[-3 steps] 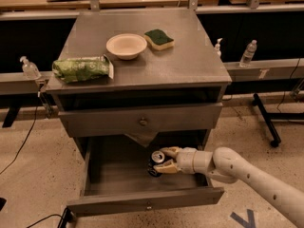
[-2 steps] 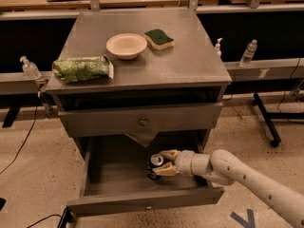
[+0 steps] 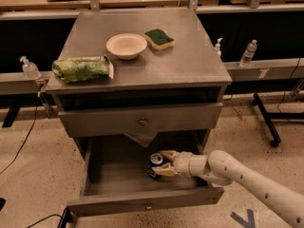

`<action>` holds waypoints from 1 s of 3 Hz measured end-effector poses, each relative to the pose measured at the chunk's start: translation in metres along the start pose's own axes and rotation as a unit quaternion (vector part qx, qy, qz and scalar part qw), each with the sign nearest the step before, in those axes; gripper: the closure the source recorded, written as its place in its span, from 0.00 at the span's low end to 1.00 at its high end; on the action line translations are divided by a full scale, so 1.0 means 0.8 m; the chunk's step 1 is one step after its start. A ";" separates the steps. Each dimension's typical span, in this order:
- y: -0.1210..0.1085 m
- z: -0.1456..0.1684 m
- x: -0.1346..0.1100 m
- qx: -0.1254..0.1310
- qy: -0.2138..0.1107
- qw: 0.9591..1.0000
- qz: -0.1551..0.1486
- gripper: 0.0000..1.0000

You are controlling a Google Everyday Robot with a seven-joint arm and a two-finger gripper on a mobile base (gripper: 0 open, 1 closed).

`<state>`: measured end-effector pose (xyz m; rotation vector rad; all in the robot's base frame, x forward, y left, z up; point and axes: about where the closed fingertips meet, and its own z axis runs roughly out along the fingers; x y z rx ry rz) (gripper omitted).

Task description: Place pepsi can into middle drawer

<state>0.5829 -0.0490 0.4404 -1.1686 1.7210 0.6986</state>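
Since a second ago, your gripper has moved a little lower inside the open middle drawer and is opening to release the pepsi can. Nothing on the worktop has shifted.

Reading across, the green snack bag lies by the front-left corner. The bowl sits near the middle of the worktop. The sponge is just right of the bowl, toward the back edge. None of these belongs to your job.

Below the front edge, the upper drawer with the taller panel is pushed in. The middle drawer beneath it is pulled well out.

The pepsi can is inside that tray, below the front edge and a little right of its midpoint. It is tilted, with its silver top facing up and to the left. The two fingers are opening around it, one above and one below, and the arm reaches in from the right.

I judge the carry finished, since the can is already within the drawer walls and low over the floor. I cannot tell whether its base is touching down. What is left for you is to finish spreading the fingers and draw the arm out to the right without knocking the can over.
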 end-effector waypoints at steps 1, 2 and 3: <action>0.002 0.002 -0.001 -0.002 -0.001 1.000 0.000 0.12; 0.003 0.004 -0.001 -0.003 -0.001 1.000 0.000 0.00; 0.003 0.004 -0.001 -0.003 -0.001 1.000 0.000 0.00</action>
